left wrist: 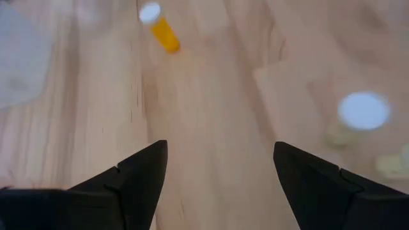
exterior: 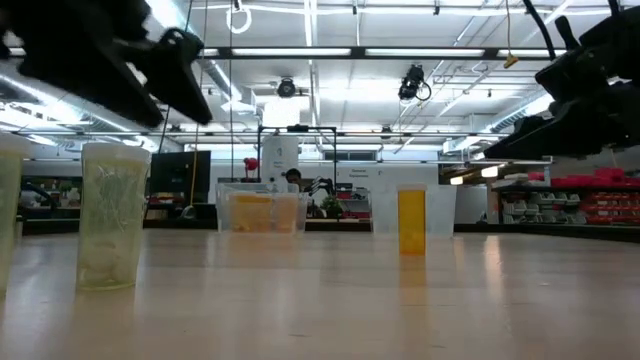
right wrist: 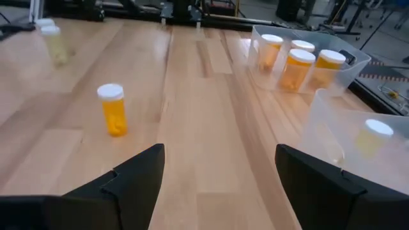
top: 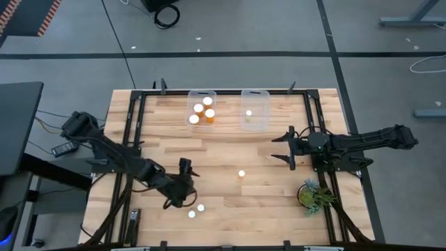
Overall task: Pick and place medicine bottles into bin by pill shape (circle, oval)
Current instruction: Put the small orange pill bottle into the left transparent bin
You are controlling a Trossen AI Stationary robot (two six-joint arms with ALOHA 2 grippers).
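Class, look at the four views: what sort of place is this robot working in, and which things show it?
Probably a robotics lab or workshop: a framed wooden table on a bare floor with cables, ceiling strip lights, and red storage shelving behind.

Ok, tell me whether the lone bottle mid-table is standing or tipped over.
Standing. The bottle sits upright on the table, white cap on top, apart from both bins.

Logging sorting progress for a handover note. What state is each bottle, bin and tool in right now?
Left bin: holds four upright capped bottles.
Right bin: holds one capped bottle.
Centre bottle: upright on the table, capped, unsorted.
Two front bottles: on the table, capped, unsorted.
Left tool: open, empty, above the table near the front bottles.
Right tool: open, empty, near the right bin.
Small plant: on the table's right edge.
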